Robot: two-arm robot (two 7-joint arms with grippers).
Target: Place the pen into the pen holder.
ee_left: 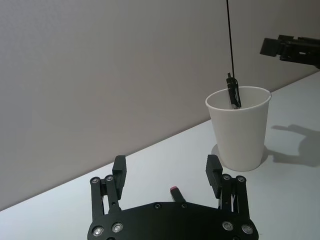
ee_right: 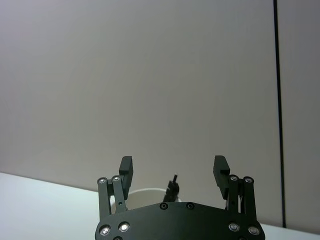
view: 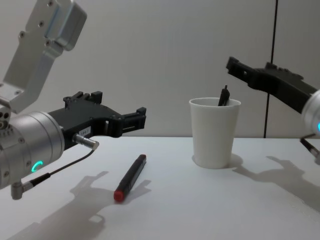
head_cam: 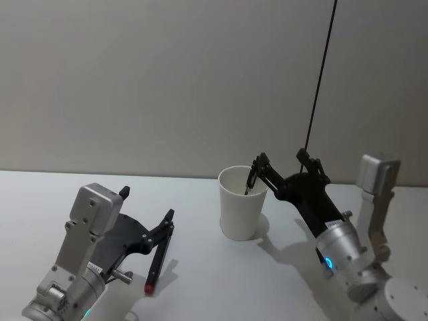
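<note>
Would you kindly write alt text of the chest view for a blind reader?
A white paper cup stands on the table with a dark pen leaning inside it; a red-tipped pen lies to its left. The open left gripper hovers near that pen, the open right gripper above the cup's right side.

White table [head_cam: 200,281] meets grey wall [head_cam: 134,80] crossed by 1 black line [head_cam: 322,67].
</note>
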